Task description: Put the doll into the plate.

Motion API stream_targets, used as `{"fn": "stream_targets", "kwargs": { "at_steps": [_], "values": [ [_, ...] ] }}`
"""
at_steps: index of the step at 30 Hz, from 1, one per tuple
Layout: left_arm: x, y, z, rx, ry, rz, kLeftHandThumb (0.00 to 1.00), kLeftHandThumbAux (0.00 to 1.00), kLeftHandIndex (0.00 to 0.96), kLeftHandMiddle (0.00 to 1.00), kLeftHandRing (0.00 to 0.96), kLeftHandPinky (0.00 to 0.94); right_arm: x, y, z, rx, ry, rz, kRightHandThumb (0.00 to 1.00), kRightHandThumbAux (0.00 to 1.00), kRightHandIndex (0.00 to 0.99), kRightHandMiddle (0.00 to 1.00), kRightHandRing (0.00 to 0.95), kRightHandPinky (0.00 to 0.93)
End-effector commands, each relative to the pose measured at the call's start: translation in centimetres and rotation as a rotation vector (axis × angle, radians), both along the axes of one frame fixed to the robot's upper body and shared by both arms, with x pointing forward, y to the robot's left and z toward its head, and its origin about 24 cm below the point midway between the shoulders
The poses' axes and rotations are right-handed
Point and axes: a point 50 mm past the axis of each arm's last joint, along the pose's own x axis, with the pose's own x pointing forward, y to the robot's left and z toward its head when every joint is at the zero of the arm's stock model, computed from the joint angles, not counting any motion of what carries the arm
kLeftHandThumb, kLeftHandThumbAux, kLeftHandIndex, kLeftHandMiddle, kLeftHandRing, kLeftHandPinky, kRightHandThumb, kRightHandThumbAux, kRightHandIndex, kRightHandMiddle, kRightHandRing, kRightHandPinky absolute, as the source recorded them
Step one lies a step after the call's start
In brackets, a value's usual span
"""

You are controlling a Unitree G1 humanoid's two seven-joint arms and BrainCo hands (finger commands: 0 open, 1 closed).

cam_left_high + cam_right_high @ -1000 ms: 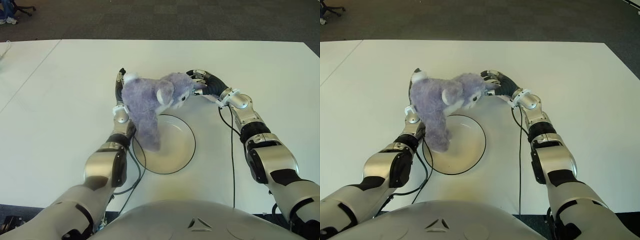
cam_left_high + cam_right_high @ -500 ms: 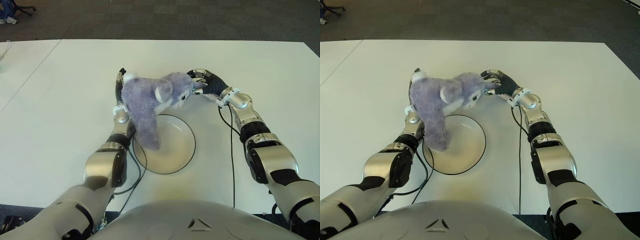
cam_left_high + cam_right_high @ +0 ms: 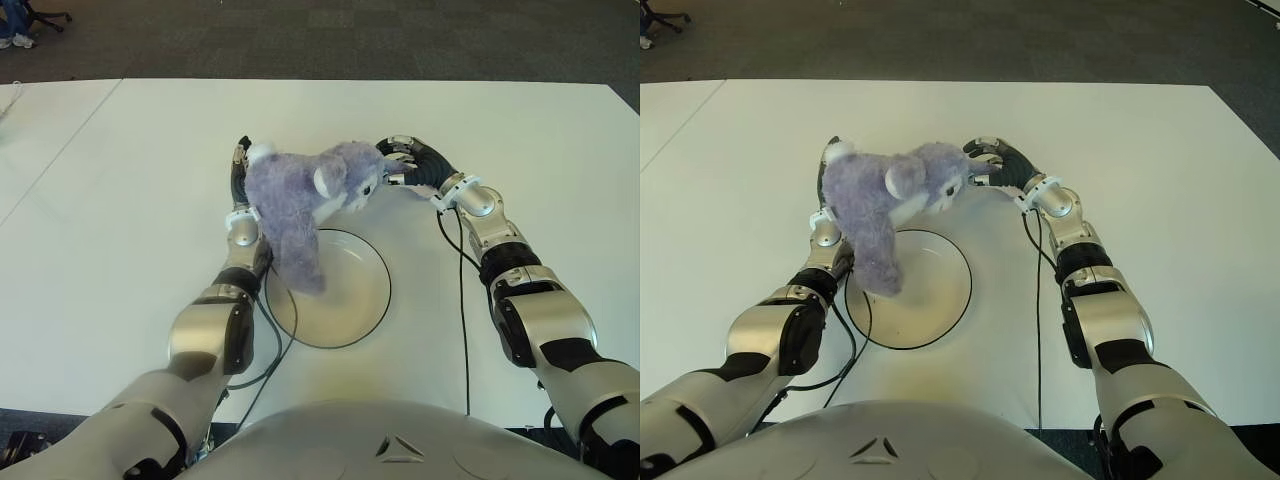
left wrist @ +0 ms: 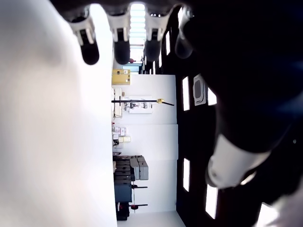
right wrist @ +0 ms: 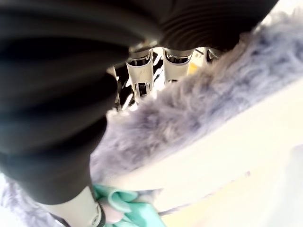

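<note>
A purple plush doll (image 3: 300, 195) is held above the white table (image 3: 120, 200) between the robot's two hands. The right hand (image 3: 405, 165) has its fingers (image 5: 142, 78) curled into the fur at the doll's head. The left hand (image 3: 240, 175) is behind the doll's back; its wrist view shows straight fingers and only a little fur, so it seems to brace the toy with an open palm, though the contact is hidden.

Over the last second the doll has shifted only a little, its head turning slightly toward the right hand, while its lower end still hangs over the far left edge of the white plate (image 3: 355, 290). Judged from this, the toy is nearly in position and still has to be lowered and released.

The table is plain white, and dark carpet (image 3: 300, 40) lies beyond its far edge.
</note>
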Motion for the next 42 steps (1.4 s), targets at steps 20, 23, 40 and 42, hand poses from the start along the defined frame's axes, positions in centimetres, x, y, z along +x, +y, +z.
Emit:
{"fn": "stream_targets", "kwargs": {
  "at_steps": [20, 23, 40, 42],
  "values": [
    [-5.9, -1.1, -7.4, -0.061, 0.366, 0.002, 0.05, 0.778, 0.044, 0.092, 0.099, 0.122, -0.1, -0.8, -1.1, -0.014, 0.107, -0.076, 0.127, 0.781, 0.697, 0.825, 0.821, 0.83],
    [-5.9, -1.2, -7.4, -0.069, 0.365, 0.003, 0.059, 0.772, 0.047, 0.091, 0.101, 0.135, -0.4, -0.6, -1.1, -0.025, 0.114, -0.055, 0.136, 0.782, 0.742, 0.857, 0.852, 0.861],
    [-5.9, -1.3, -7.4, -0.058, 0.358, 0.002, 0.031, 0.759, 0.044, 0.088, 0.094, 0.117, -3.8, -0.8, -4.7, -0.232, 0.137, -0.04, 0.145, 0.742, 0.789, 0.885, 0.878, 0.881],
    [-5.9, -1.3, -7.4, -0.056, 0.357, 0.001, 0.028, 0.757, 0.045, 0.09, 0.097, 0.125, -4.1, -0.9, -5.0, -0.234, 0.156, -0.04, 0.168, 0.747, 0.791, 0.887, 0.881, 0.884]
  ]
}}
